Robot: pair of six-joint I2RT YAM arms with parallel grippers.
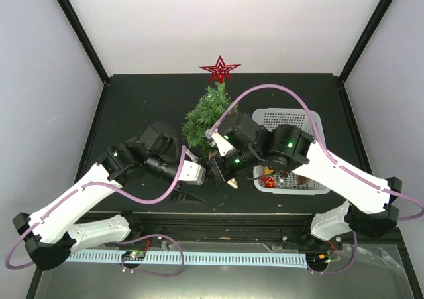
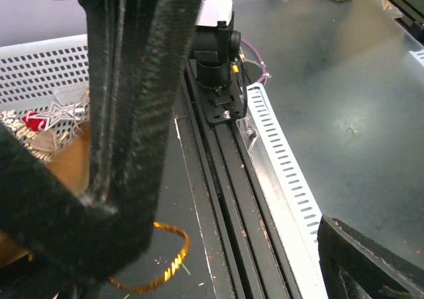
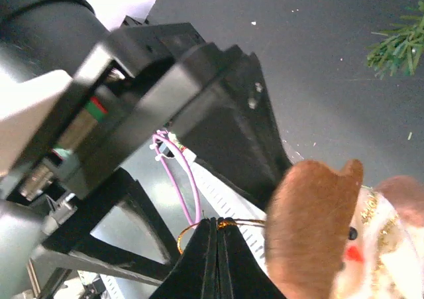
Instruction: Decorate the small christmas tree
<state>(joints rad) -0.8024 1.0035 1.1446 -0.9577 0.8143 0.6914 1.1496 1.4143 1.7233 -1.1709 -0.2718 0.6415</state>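
The small christmas tree point(image 1: 207, 117) stands at the back middle of the dark table point(image 1: 146, 100), tilted so that its tip leans away toward the rear wall, with a red star point(image 1: 220, 69) at the top. Its base is hidden behind the arms. It looks light and top-heavy: the bristly branches should bend and spring back, so a push on the crown would probably tip it further. The safest hold is likely low on the trunk or at the base, and a decoration should be hooked over a branch tip rather than pressed in.

Just in front of the tree, the right hand point(image 3: 215, 246) is pinched tight on a thin gold loop point(image 3: 240, 222). From this hangs a brown, soft-looking ornament point(image 3: 311, 226) with a white and gold trim. The cord is slim and could slip.

The left hand point(image 1: 211, 172) is beside it, its fingers spread wide with nothing between them. In its wrist view the gold loop lies near one finger.

The white basket point(image 1: 291, 117) holding more decorations sits on the right, near the tree.
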